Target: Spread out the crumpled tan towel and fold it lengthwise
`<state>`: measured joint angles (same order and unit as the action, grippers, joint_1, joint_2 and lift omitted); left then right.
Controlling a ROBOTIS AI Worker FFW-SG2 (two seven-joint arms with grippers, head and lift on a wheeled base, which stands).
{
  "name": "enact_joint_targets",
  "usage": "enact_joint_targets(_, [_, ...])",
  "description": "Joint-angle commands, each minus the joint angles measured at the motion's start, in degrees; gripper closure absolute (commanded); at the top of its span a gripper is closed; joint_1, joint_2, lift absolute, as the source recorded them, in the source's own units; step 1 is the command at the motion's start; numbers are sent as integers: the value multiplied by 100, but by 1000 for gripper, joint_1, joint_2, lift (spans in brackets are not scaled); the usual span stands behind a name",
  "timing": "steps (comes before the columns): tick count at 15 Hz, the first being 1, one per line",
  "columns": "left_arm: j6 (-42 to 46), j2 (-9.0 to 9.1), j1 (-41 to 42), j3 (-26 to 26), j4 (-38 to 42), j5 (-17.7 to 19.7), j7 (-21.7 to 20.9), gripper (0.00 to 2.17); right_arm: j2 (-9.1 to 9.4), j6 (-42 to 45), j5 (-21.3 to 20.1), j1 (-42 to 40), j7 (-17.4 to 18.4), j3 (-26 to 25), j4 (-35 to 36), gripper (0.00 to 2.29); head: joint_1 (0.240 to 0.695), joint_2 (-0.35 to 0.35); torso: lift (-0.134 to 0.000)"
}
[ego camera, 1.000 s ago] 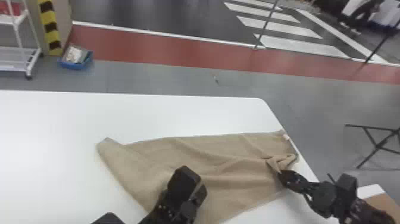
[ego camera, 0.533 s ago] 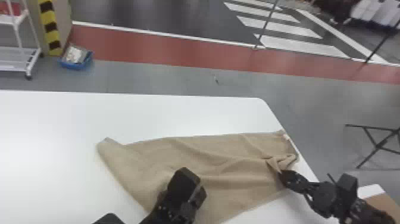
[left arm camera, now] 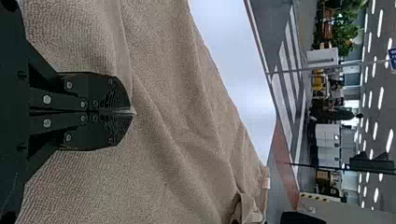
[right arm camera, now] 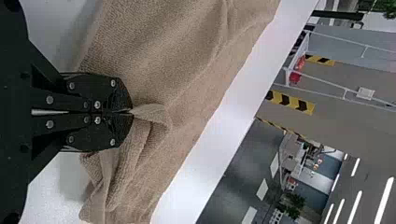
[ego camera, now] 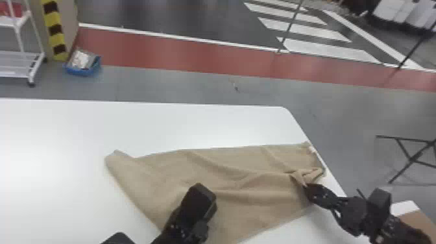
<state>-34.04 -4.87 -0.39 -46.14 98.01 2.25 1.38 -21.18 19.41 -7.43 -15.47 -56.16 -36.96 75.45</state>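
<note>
The right gripper (ego camera: 308,188) is at the tan towel's right end, near the table's right edge; in the right wrist view the same gripper (right arm camera: 130,112) is shut on a pinched, bunched fold of the towel (right arm camera: 187,74). Over the near middle of the towel (ego camera: 233,168) is my left arm's gripper (ego camera: 198,198), its fingertips hidden in the head view. Seen from the left wrist, the gripper (left arm camera: 133,112) has its fingers together with a small pinch of towel (left arm camera: 177,107) between the tips. The cloth lies skewed and wrinkled, its left corner curled.
The white table (ego camera: 65,136) extends left of and beyond the towel. Its right edge runs close by the towel's right end. Past it on the floor are a dark folding stand (ego camera: 412,159), a blue bin (ego camera: 82,66) and a white cart (ego camera: 19,65).
</note>
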Motion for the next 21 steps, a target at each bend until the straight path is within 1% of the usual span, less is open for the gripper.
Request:
enact_joint_targets(1, [-2,-40,-5,61,-19,-5,73,1382,0,-3,40,0,0,-22,14,1683,695,-350,-124])
enact_joint_targets(3, [-2,-84,127,272,165,39,73,1382,0,14,102,0,-18,-48,22,1683,695,-350,-124])
enact_joint_targets(5, [-2,-198,347,650,693,100,47,1382,0,-3,110,0,-18,-145,66,1683,695,-350,-124])
enact_joint_targets(6, [-160,-312,408,844,992,170,38,1382,-26,-3,110,0,-18,-180,145,1683,695,-350,-124])
enact_joint_targets(8, [-530,-576,575,1432,1624,373,91,1382,-88,-91,110,17,-18,-277,251,1683,695,-350,-124])
enact_joint_targets(10, [-741,-822,874,2180,2266,759,117,1382,-141,-284,110,79,-71,-356,383,1683,695,-350,-124])
enact_joint_targets(12, [-987,-972,1191,2760,2802,979,232,1382,-123,-408,172,79,-88,-523,594,1683,695,-350,-124])
enact_joint_targets(14, [-1039,-1103,1516,3401,3198,1287,249,1382,-176,-583,286,88,-97,-760,699,1683,695,-350,-124])
enact_joint_targets(15, [-1039,-1121,1595,3595,3303,1410,249,1382,-211,-724,339,132,-114,-848,787,1683,695,-350,-124])
enact_joint_targets(16, [-1075,-1174,1762,3911,3452,1524,249,1382,-255,-882,374,220,-132,-1006,857,1683,695,-350,-124])
enact_joint_targets(17, [-1110,-1200,1867,4122,3602,1656,249,1382,-325,-1023,462,290,-158,-1120,893,1683,695,-350,-124])
enact_joint_targets(18, [-1110,-1226,1982,4271,3681,1700,249,1382,-387,-1128,532,334,-158,-1173,893,1679,695,-350,-124])
enact_joint_targets(19, [-1092,-1226,2078,4368,3734,1717,249,1382,-448,-1216,515,378,-158,-1199,893,1679,695,-350,-124])
enact_joint_targets(20, [-1092,-1218,2122,4394,3742,1726,249,1382,-448,-1234,444,351,-202,-1138,893,1679,695,-350,-124])
enact_joint_targets(21, [-1092,-1191,2140,4386,3734,1726,240,1382,-404,-1216,374,316,-255,-1024,919,1679,695,-350,-124])
